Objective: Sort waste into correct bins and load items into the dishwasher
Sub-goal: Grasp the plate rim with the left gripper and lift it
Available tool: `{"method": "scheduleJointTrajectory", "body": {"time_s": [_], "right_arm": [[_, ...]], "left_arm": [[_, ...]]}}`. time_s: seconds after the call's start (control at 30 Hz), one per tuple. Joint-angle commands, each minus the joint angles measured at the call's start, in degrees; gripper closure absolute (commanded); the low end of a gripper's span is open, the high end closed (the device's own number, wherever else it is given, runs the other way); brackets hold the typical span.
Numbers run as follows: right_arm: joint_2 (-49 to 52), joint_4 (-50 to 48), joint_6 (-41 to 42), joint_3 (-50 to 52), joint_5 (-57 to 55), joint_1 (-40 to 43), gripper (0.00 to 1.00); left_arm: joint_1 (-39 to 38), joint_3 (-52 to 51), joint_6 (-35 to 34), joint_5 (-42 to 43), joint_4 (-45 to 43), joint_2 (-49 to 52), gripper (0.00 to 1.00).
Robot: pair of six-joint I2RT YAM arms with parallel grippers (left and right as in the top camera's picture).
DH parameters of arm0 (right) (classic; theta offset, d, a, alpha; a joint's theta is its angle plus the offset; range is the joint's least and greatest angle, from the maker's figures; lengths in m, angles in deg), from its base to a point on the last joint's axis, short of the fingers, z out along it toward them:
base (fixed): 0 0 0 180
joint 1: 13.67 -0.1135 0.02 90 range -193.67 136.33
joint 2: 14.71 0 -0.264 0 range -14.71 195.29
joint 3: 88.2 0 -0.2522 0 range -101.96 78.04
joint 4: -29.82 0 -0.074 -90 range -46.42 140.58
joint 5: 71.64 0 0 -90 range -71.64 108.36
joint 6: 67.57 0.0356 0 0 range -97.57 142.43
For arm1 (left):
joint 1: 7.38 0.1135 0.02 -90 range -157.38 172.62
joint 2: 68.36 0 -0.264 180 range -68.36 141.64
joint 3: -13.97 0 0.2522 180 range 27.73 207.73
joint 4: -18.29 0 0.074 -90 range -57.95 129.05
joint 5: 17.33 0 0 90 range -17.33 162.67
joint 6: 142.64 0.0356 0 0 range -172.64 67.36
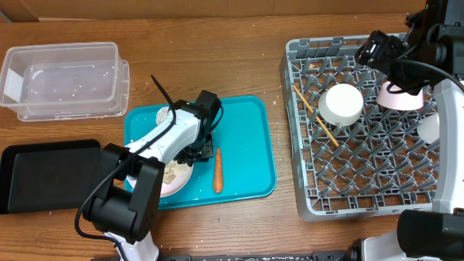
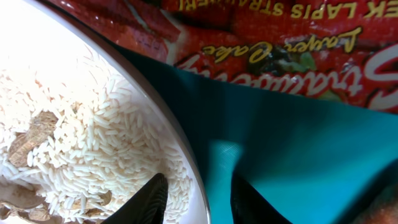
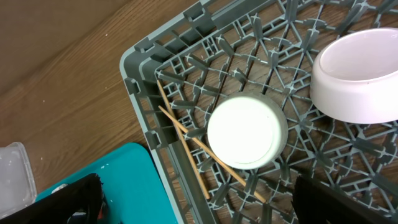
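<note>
Left fingers part-open astride rim of round plate on teal tray; apparently no contact. Rice on plate; red snack wrapper just beside. Right fingers spread wide, empty, above dish rack carrying upturned white bowl, chopsticks.

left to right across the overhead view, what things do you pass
black tray → plate → carrot → white bowl → pink bowl

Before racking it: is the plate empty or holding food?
Holding food: rice lies heaped on the plate in the left wrist view.
</note>
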Motion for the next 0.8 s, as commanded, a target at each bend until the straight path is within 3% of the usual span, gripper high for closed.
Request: {"method": "scheduleJointTrajectory", "body": {"time_s": [0.0, 0.23, 0.77], "right_arm": [[-0.5, -0.3, 0.1, -1.5, -0.2, 0.1, 0.00], [-0.5, -0.3, 0.0, -1.5, -0.2, 0.1, 0.00], [-0.5, -0.3, 0.0, -1.5, -0.2, 0.1, 0.00]], "left_arm": [[-0.9, -1.0, 0.3, -0.3, -0.7, 0.5, 0.65], [-1.0, -1.0, 0.3, -1.3, -0.3, 0.5, 0.94], [-1.0, 3.0, -0.8, -5.2, 7.2, 0.5, 0.96]]}}
